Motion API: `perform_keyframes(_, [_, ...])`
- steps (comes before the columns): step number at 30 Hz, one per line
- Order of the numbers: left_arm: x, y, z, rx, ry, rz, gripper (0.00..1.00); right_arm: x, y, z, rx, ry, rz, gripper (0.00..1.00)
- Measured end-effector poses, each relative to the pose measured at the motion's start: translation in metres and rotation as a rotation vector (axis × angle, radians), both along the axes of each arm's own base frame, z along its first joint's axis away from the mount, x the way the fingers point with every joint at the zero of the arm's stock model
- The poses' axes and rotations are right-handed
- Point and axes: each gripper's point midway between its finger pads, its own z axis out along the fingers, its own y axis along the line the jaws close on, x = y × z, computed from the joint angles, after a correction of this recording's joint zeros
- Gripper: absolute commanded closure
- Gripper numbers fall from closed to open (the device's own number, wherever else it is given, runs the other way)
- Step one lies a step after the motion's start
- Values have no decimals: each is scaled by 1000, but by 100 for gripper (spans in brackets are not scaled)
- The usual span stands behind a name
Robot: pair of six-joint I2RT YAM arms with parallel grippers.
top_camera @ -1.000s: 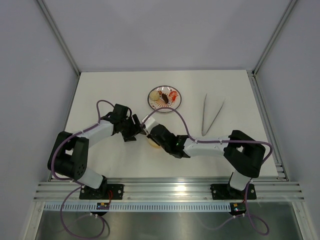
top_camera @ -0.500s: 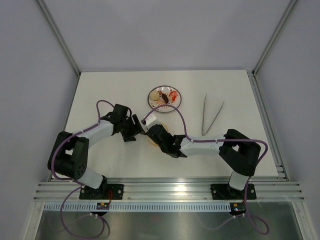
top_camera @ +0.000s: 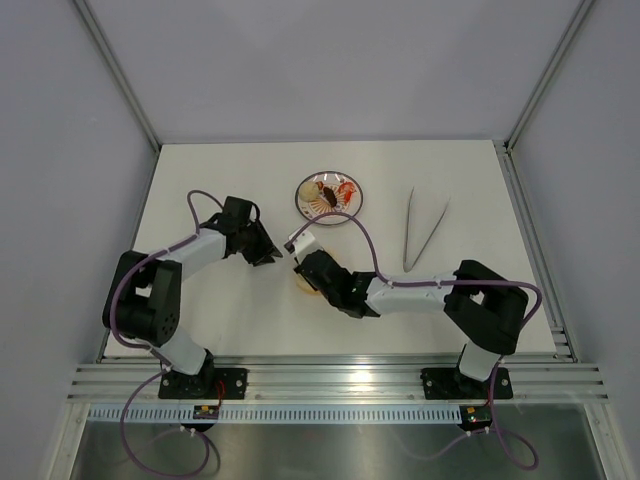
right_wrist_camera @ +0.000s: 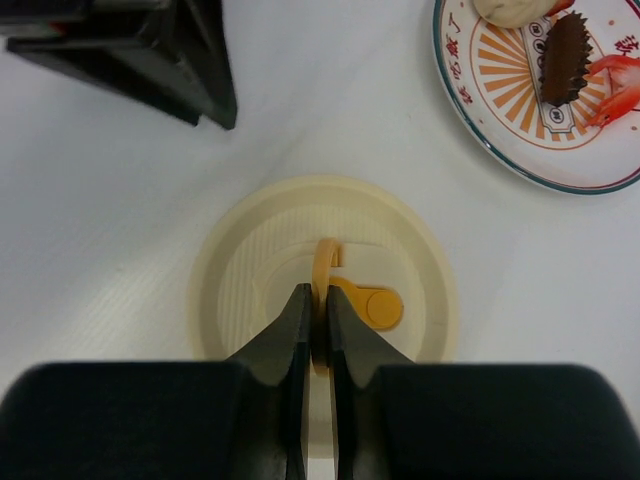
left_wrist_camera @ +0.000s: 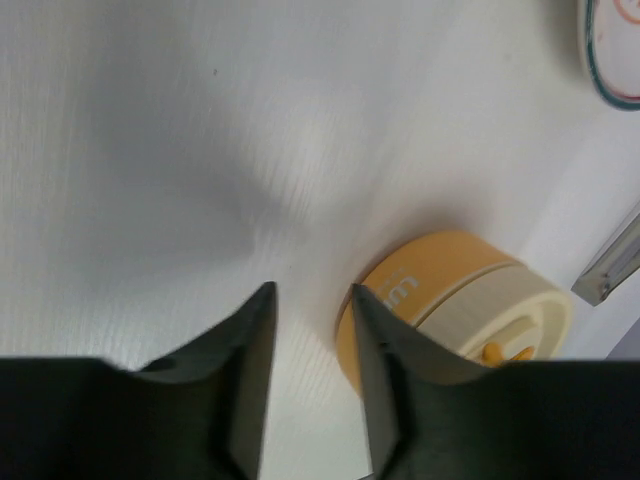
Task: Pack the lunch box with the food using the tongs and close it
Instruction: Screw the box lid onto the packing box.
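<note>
The lunch box (left_wrist_camera: 430, 280) sits mid-table on the worktop (top_camera: 450, 190), lid (right_wrist_camera: 240, 300) on. Directly above, the right pincer (right_wrist_camera: 320, 335) pinches the lid's orange loop (right_wrist_camera: 320, 262). The left pincer (left_wrist_camera: 310, 298) gapes empty just beside the box.

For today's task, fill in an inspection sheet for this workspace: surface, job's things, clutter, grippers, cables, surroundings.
Surface: white table, no spills seen.
Job's things: lunch box with its cream lid on; food on the patterned plate; tongs lying flat right of the plate, untouched.
Clutter: nothing seen.
Grippers: left gripper open beside the lunch box, holding nothing; right gripper shut on the lid's loop.
Cables: purple cables loop along both arms.
Surroundings: pale walls, metal rail at the near edge.
</note>
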Motion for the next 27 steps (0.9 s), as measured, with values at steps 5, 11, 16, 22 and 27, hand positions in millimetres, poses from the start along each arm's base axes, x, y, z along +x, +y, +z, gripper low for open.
perform_keyframes(5, [25, -8, 2, -9, -12, -4, 100, -12, 1, 0, 7, 20, 86, 100])
perform_keyframes(11, [26, -25, -18, -22, 40, -47, 100, -16, 3, 0, 9, 23, 118, 100])
perform_keyframes(16, [18, -50, -21, -70, 59, -111, 100, -17, 5, 0, 12, 24, 131, 100])
perform_keyframes(22, [15, -65, -18, -125, 54, -152, 100, -17, 5, 0, 9, 21, 134, 100])
perform_keyframes(27, [7, -62, -25, -142, 42, -145, 100, -17, 4, 0, 7, 19, 133, 100])
